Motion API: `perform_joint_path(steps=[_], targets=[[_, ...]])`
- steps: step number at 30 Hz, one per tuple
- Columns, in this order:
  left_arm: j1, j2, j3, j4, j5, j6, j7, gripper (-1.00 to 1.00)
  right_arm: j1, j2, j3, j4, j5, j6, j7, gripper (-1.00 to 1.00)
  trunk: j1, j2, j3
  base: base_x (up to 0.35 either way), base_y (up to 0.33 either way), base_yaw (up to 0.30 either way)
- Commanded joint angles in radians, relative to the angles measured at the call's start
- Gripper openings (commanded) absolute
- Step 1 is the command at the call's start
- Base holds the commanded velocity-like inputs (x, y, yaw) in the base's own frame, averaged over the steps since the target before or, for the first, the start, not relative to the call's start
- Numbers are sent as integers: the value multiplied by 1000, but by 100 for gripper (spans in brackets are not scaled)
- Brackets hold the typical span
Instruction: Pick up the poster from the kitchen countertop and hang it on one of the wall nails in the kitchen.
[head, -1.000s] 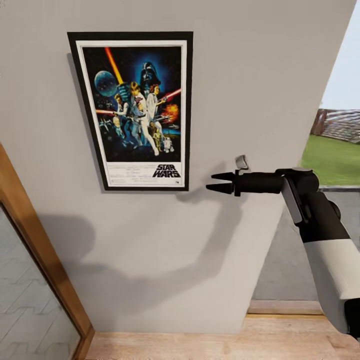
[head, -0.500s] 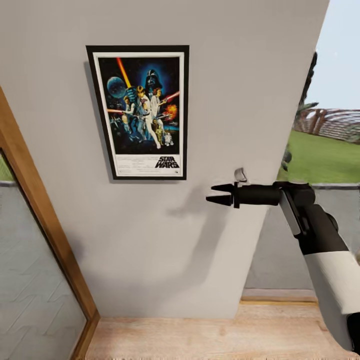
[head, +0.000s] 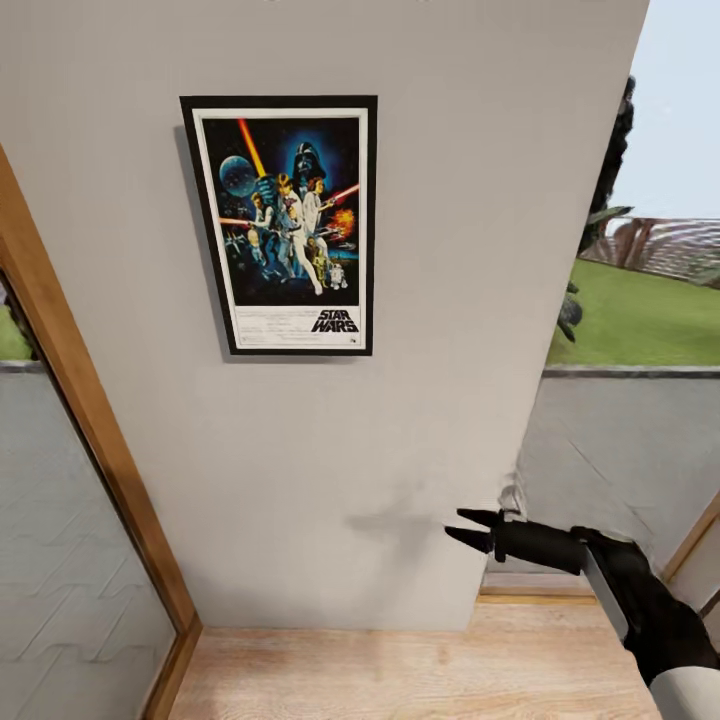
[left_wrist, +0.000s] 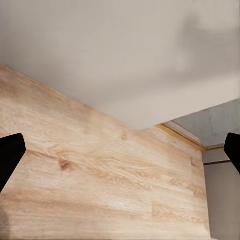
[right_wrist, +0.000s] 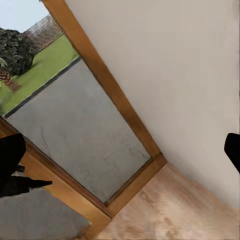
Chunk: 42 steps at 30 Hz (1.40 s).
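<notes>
Poster (head: 285, 226) hung upright on the pale wall (head: 480, 200), apparently on its nail. Right end effector (head: 466, 528) empty, jaws apart, well below. Left likewise spread. Recommend withdrawing w/o brushing frame.

Black-framed Star Wars poster (head: 283, 226), upright and flat against the pale grey wall (head: 470, 200).
</notes>
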Motion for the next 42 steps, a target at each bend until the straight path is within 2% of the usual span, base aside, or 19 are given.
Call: perform_joint_path(steps=[1,2,4,5,6,8,9,11,12,13,14,16,17,18,20,24,27,39,42], targets=[[-1,0,8,1,-8,-6,-1,100,3,-1,-2,41,-5,7,3,100,1,-3,-2,0,0,0],[-1,-3,5,1,-10,-6,26,100,20,-8,-7,221,-4,-49,3,100,1,-3,-2,0,0,0],[-1,-3,3,1,-11,-6,50,100,29,-12,-7,293,-3,-101,3,100,1,-3,-2,0,0,0],[-1,-4,0,1,-12,-7,79,100,42,-15,-8,367,-3,-165,3,100,1,-3,-2,0,0,0],[-1,-23,-9,0,-18,-7,227,100,113,-37,-7,837,-2,-529,-22,100,1,-3,-2,0,0,0],[-1,-25,-9,0,-24,-7,271,100,117,-41,-6,900,-2,-549,-50,100,1,-3,-2,0,0,0],[-1,-39,-9,1,-72,-7,432,100,159,-46,-2,1015,-2,-577,-220,100,1,-3,-2,0,0,0],[-1,-49,-9,1,-99,-7,486,100,180,-43,-1,1031,-2,-580,-300,100,1,-3,-2,0,0,0],[-1,-58,-10,1,-127,-8,539,100,200,-39,1,1042,-2,-583,-386,100,1,-3,-2,0,0,0],[-1,-69,-12,0,-166,-8,622,100,221,-24,2,1053,-1,-584,-528,100,1,-3,-2,0,0,0],[-1,-80,-15,0,-188,-8,682,100,230,-10,3,1058,-1,-583,-622,100,1,-3,-2,0,0,0],[-1,-92,-20,0,-208,-8,744,100,241,4,4,1061,-1,-581,-711,100,1,-3,-2,0,0,0],[-1,-103,-24,0,-227,-8,805,100,257,18,4,1063,-1,-581,-790,100,1,-3,-2,0,0,0],[-2,-108,-26,-1,-237,-8,833,100,265,24,4,1064,-1,-581,-825,100,1,-3,-2,0,0,0],[-1,-121,-27,-24,-280,-9,913,100,287,52,4,1066,-2,-581,-945,100,1,-3,-2,0,0,0],[-1,-126,-28,-40,-311,-8,952,100,298,67,4,1067,-2,-580,-1040,100,1,-3,-2,0,0,0],[-1,-127,-27,-44,-321,-8,963,100,302,71,3,1066,-3,-581,-1082,100,1,-3,-2,0,0,0],[-1,-128,-31,-48,-331,-9,970,100,304,75,2,1065,-8,-583,-1111,100,1,-3,-2,0,0,0],[-1,-128,-32,-48,-343,-9,970,100,304,75,3,1065,-8,-584,-1111,100,1,-3,-2,0,0,0]])
